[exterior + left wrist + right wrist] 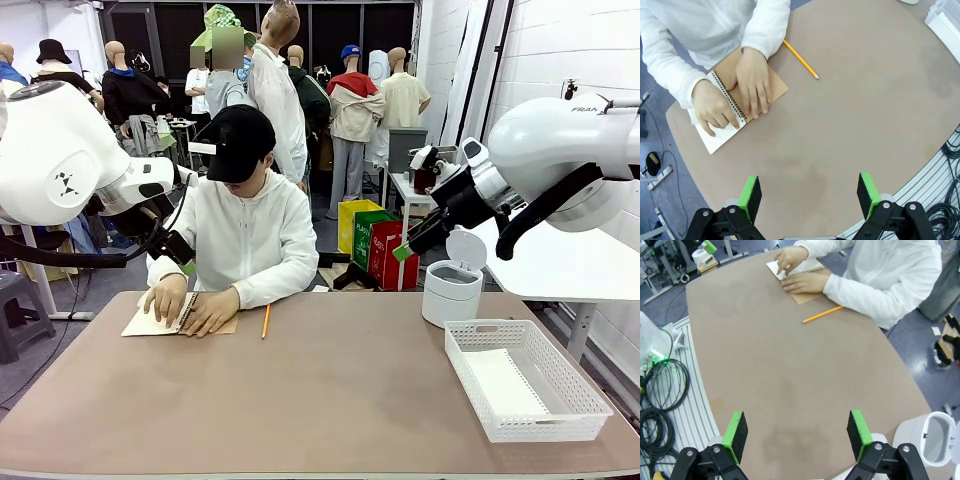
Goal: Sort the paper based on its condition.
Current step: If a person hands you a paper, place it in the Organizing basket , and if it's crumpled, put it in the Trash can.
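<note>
Fingers (749,197) green-padded, black, blocky

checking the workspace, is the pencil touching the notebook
Apart: the left wrist view shows bare table between the pencil and the notebook.

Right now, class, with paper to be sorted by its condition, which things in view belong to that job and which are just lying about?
Belongs to the job:
- sheet lying flat in the white mesh basket
- white lidded bin, probably, lid up
- notebook under the person's hands, likely the paper source

Just lying about:
- pencil on the table
</note>
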